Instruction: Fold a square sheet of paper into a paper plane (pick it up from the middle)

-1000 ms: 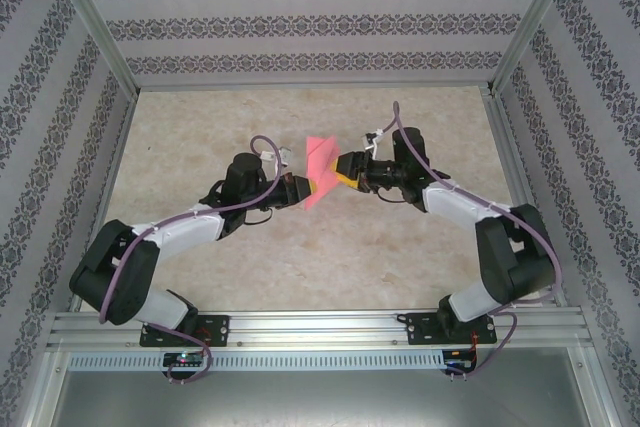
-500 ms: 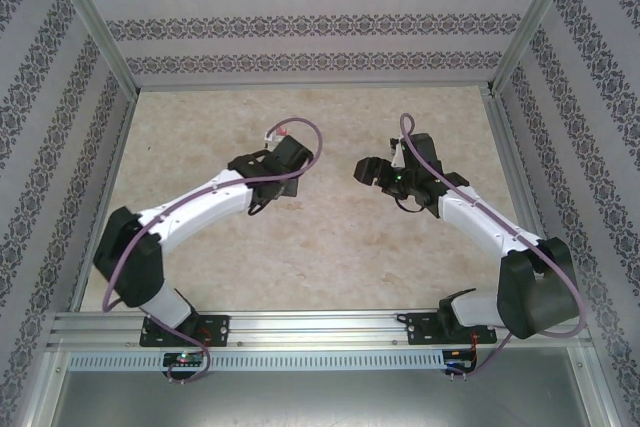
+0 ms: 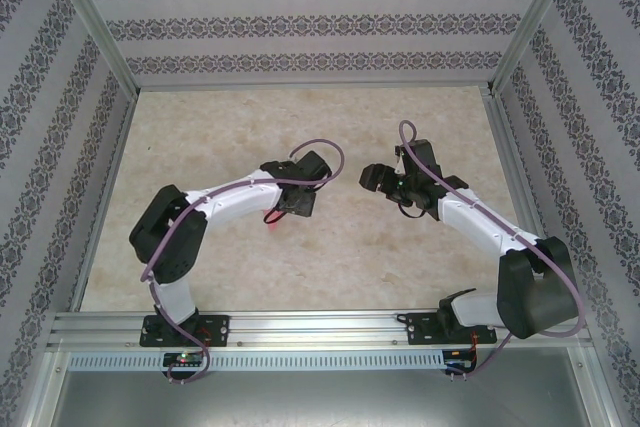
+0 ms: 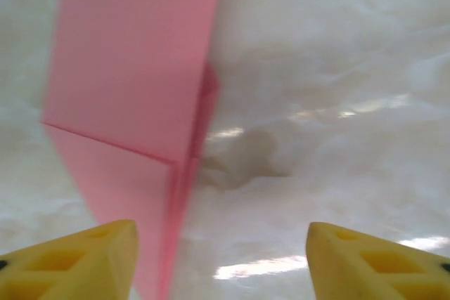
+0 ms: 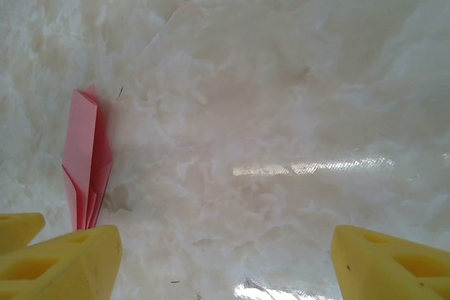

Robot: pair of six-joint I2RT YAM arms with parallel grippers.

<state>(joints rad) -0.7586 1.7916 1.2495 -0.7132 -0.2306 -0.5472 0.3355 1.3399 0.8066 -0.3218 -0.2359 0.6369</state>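
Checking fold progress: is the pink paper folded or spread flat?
Folded: the pink paper shows a diagonal crease and stacked layers, forming a narrow pointed shape.

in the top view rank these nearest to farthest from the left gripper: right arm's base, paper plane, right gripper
1. paper plane, peeking out just beside the left gripper, on its near-left side.
2. right gripper, across the gap to the right.
3. right arm's base, bolted at the near edge, far right.
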